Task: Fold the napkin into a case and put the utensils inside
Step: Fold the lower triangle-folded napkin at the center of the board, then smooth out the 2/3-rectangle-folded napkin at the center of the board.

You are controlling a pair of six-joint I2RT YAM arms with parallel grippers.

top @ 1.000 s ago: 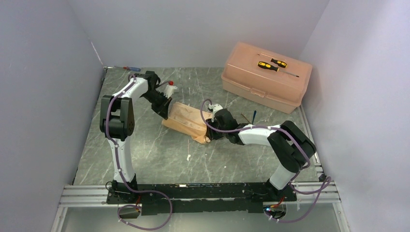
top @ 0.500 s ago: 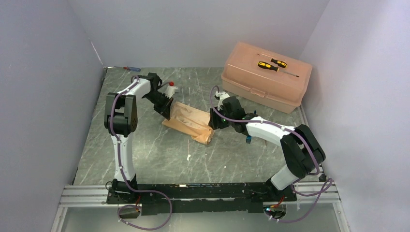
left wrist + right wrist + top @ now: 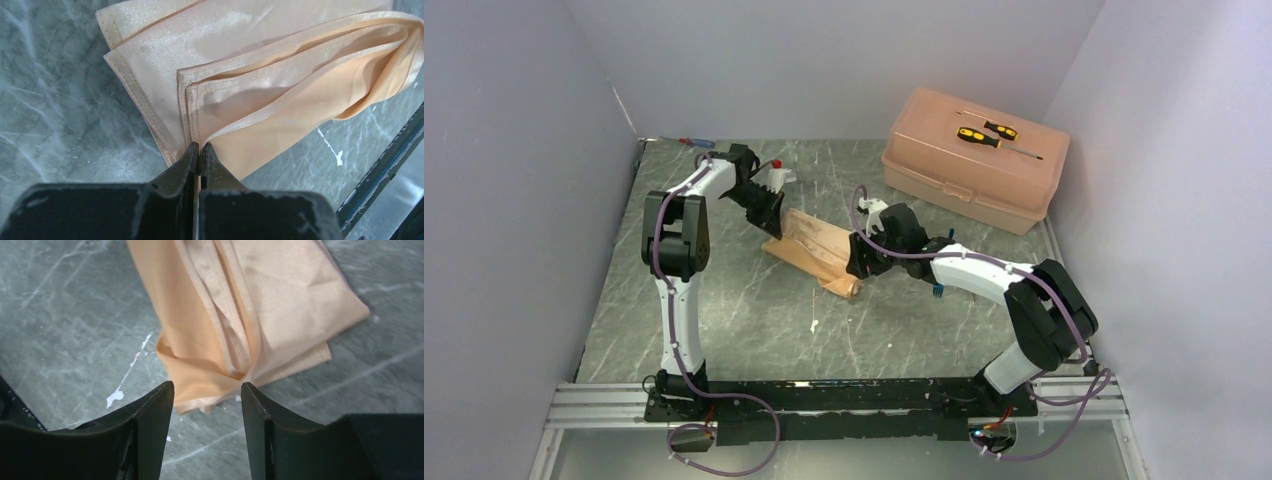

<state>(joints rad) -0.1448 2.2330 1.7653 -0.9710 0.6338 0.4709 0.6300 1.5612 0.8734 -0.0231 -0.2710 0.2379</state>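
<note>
Napkin (image 3: 812, 246) mid-frame on table (image 3: 724, 320), part-folded into a long strip, layers loose; folding looks unfinished. Left pincer (image 3: 199, 150) clamped tight on its hem. Right pincer (image 3: 207, 390) half open, empty, above lower end. Utensils (image 3: 937, 290) right of centre, not yet inside.

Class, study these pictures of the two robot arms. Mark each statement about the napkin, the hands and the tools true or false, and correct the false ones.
1. The left hand is shut on the napkin's edge. True.
2. The right hand grips the napkin. False: its fingers stand open, with nothing clamped between them.
3. Two yellow-and-black screwdrivers lie on the pink box. True.
4. The napkin lies spread out in a single layer. False: it is folded into several layers.
</note>
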